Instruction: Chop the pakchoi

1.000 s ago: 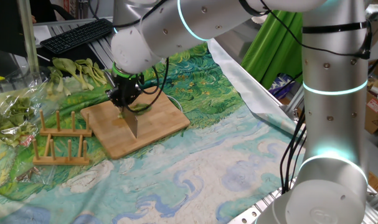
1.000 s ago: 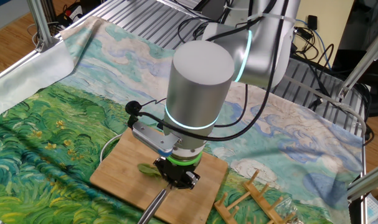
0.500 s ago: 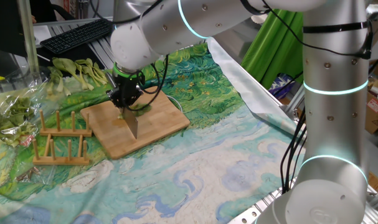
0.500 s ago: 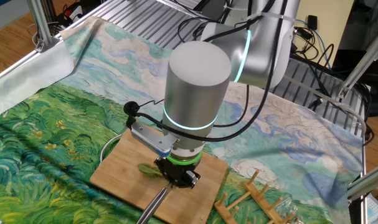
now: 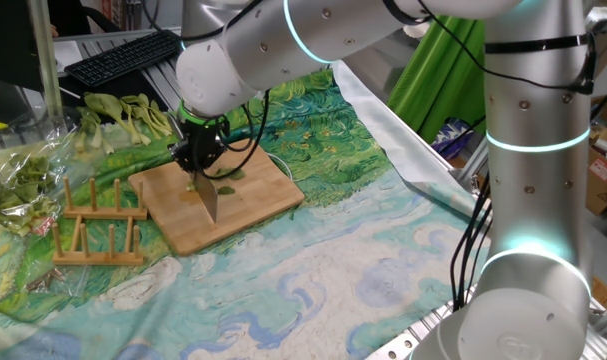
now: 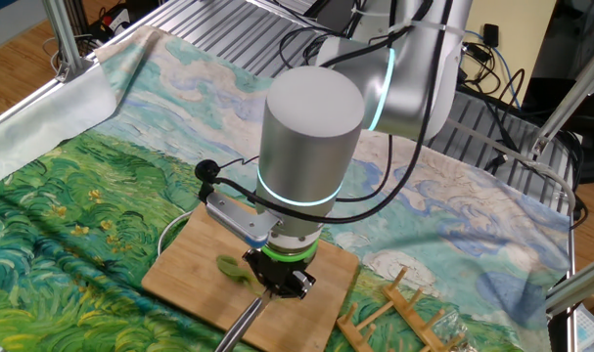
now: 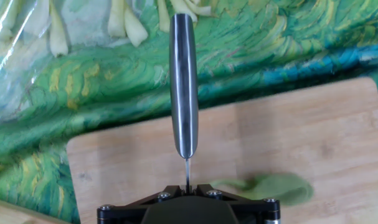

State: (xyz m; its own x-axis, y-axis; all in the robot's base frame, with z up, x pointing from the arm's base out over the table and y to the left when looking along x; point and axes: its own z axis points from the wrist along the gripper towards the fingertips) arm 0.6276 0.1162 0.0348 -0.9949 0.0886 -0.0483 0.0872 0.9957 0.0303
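First fixed view: the gripper (image 5: 198, 160) hangs over the cutting board (image 5: 258, 195) left of centre, pinching a knife (image 5: 209, 200) whose blade drops to the wood. The pakchoi (image 5: 230, 175), a small green scrap, sits on the board just to the right of the blade. The risk I see from here: that leaf is beside the edge, not plainly under it, so a chop could come down on bare wood. The bigger stalks (image 5: 128, 112) lie at upper left, the bagged greens (image 5: 18, 180) at far left and the wooden rack (image 5: 95, 225) in front of them, all well clear.

Other fixed view: the wrist blocks nearly everything, but the knife handle (image 6: 240, 328) pokes out toward the bottom edge, and the leaf (image 6: 233, 266) peeks out left of the gripper (image 6: 282, 284). This side shows how close the handle runs to the board's near edge (image 6: 194, 308). A thin, light leaf could slide or cling to steel rather than cut.

Hand view: the jaws are pressed together on the knife, the handle (image 7: 183, 81) running straight up the middle of the frame. The leaf (image 7: 266, 186) lies at lower right, blurred, next to the thin metal under the handle. Here too you can judge that sideways offset; whether the blade touches the leaf, I cannot tell.
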